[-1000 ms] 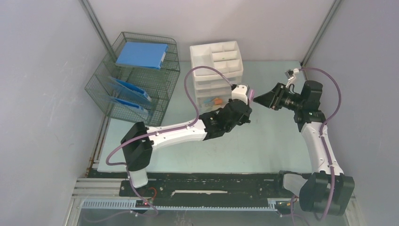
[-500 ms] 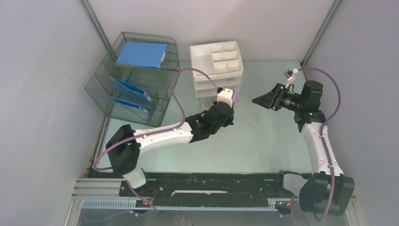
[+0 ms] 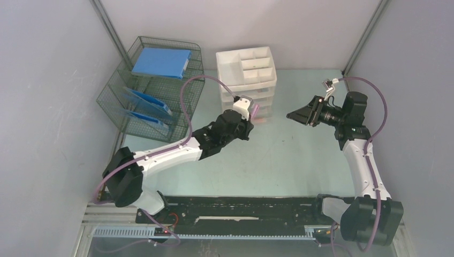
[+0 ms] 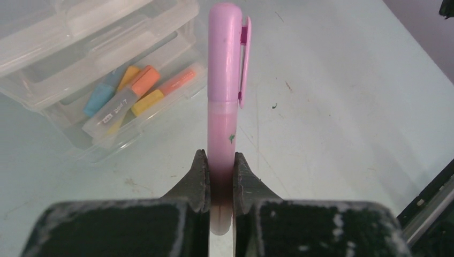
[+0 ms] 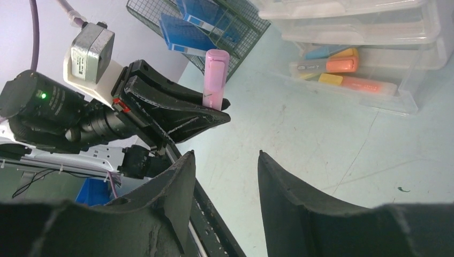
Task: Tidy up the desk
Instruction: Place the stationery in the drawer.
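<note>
Left wrist view has your left claw (image 4: 220,160) pinched on the pink highlighter (image 4: 225,80) above the table (image 4: 332,107), just beside the open drawer (image 4: 91,152) of highlighters (image 4: 145,101). Carry it over the drawer, lay it lengthwise, then release. Your right claw (image 5: 226,158) hangs half-open, empty.

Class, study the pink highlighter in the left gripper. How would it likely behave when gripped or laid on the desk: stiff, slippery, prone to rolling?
The pink highlighter is probably stiff: it juts straight from the left gripper without sagging. Its smooth round barrel may slip, or roll on the flat desk, though its side clip should check that.
</note>
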Available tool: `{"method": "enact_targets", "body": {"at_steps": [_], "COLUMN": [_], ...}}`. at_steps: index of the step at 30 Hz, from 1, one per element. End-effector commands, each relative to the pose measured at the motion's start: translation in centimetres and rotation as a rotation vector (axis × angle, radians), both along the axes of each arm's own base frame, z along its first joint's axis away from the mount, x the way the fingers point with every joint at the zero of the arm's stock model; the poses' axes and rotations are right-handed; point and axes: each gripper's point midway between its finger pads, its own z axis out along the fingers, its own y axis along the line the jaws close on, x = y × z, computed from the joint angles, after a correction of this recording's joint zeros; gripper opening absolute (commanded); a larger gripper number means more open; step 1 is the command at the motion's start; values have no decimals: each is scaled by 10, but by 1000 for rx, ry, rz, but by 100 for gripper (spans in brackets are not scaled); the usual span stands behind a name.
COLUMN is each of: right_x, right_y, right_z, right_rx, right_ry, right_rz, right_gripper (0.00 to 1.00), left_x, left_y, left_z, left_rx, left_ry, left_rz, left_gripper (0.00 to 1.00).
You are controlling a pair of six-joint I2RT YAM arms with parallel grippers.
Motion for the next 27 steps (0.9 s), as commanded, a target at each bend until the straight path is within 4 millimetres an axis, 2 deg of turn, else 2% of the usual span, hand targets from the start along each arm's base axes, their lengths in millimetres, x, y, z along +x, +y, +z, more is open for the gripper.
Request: {"method": "enact_targets", "body": {"at_steps": [1, 5, 12, 20, 23, 27], "right_x": [1, 1, 2, 4, 4, 5], "right_y": [-1, -2, -2, -4, -5, -6], "right_z": [9, 9, 7, 5, 5, 4], "right_rx": [-15, -15, -16, -19, -19, -18], "right_ry": [-68, -67, -61, -60, -60, -54], "right_rz": [16, 15, 14, 10, 6, 4], "right_gripper": [54, 54, 54, 54, 54, 54], "left_x": [-1, 4, 20, 54, 66, 84], "left_y": [5, 16, 31, 33, 32, 34], "left_z": [27, 22, -1, -20, -34, -46], "left_rx": [-7, 120, 382, 619, 703, 803], "left_ry": [-93, -155, -181, -177, -169, -178], "left_rz": [-114, -153, -198, -226, -245, -229], "left_gripper": [0, 0, 0, 0, 0, 4]}}
